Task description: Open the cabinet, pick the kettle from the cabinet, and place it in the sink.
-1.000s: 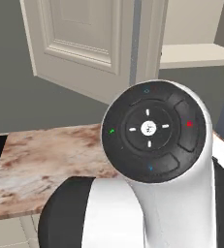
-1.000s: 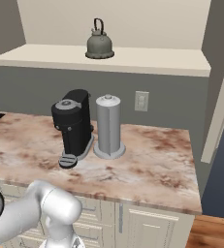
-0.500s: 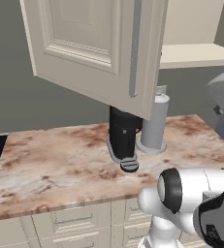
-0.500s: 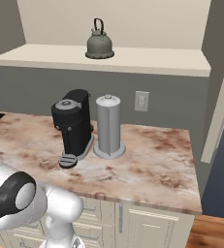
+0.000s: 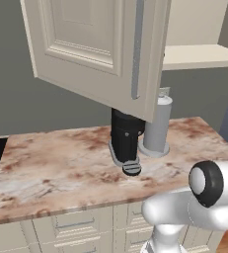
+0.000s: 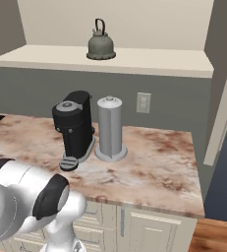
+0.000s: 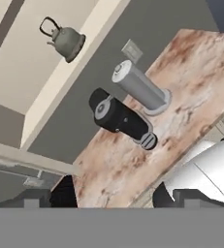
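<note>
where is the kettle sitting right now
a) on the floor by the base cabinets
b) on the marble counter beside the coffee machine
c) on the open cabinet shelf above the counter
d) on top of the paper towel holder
c: the kettle stands on the cabinet shelf, above the black coffee machine and the grey paper towel holder down on the counter.

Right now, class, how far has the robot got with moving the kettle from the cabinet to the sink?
Done: the cabinet door is swung open, baring the shelf. In hand: nothing yet; the kettle sits on that shelf, untouched, above the coffee machine and the paper towel holder. The hand's fingertips stand apart, far from it. Left: reach up, grasp the kettle, carry it to the sink.
</note>
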{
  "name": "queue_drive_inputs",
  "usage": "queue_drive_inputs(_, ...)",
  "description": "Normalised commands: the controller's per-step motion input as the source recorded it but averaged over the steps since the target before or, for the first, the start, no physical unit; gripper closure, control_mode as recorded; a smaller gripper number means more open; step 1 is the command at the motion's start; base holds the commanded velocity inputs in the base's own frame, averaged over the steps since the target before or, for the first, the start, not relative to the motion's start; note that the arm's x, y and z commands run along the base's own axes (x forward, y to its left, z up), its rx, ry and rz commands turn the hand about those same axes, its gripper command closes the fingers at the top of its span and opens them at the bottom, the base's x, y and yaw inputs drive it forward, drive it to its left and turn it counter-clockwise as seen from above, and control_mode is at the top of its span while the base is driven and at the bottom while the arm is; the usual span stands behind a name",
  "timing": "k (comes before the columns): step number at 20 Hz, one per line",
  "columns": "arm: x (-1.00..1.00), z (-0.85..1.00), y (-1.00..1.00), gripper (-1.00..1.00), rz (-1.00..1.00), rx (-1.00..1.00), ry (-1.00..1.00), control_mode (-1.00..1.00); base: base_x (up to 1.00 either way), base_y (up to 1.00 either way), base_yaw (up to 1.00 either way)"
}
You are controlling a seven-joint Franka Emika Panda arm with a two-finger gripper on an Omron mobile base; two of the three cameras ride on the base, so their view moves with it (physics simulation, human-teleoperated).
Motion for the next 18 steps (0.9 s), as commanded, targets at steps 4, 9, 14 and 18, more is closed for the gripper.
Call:
queue_drive_inputs(4,0.67,0.0,0.08,-1.0,0.08,0.43,0.0,-1.0,0.0,0.0,0.0)
queue_drive_inputs(9,0.66,-0.03,0.4,-1.0,0.08,0.27,0.02,-1.0,0.0,0.0,0.0)
queue_drive_inputs(14,0.28,-0.37,0.39,-1.0,0.06,0.29,0.04,-1.0,0.0,0.0,0.0)
queue_drive_inputs(18,0.01,-0.5,0.0,-1.0,0.0,0.66,0.0,-1.0,0.0,0.0,0.0)
